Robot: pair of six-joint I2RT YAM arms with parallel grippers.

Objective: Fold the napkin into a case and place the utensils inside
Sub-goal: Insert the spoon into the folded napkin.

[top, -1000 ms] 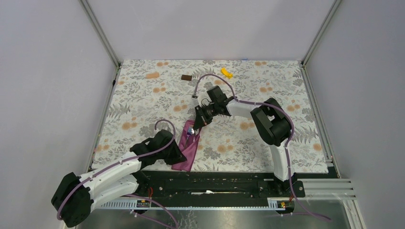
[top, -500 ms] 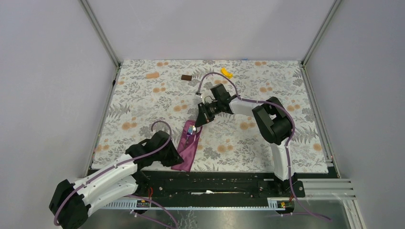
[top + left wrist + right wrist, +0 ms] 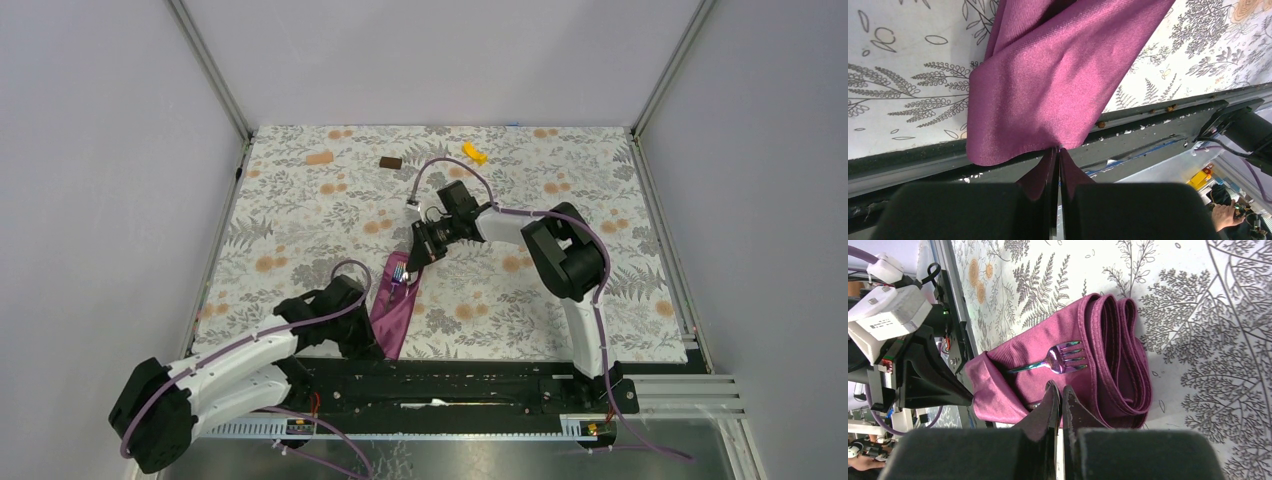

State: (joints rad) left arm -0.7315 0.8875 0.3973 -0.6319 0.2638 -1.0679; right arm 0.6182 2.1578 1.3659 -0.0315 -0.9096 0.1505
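The plum napkin point(image 3: 397, 312) lies folded into a narrow strip near the table's front edge. My left gripper point(image 3: 371, 341) is shut on its near end, which shows in the left wrist view point(image 3: 1058, 75) pinched between the jaws point(image 3: 1058, 150) over the black front rail. A small fork point(image 3: 1060, 360) with a bluish handle lies on the napkin point(image 3: 1120, 355) at its far end. The utensils show as a shiny spot in the top view point(image 3: 400, 272). My right gripper point(image 3: 414, 257) is shut just above the napkin beside the fork point(image 3: 1060, 388). The spoon is mostly hidden.
A small brown block point(image 3: 390, 162) and a small yellow piece point(image 3: 474, 152) lie at the back of the floral covering point(image 3: 300, 220). The black front rail point(image 3: 470, 378) runs just below the napkin. The left arm's housing shows in the right wrist view point(image 3: 923, 375).
My left gripper has shifted slightly toward the front edge with the napkin's near end, which now looks narrower. My right gripper has barely moved.
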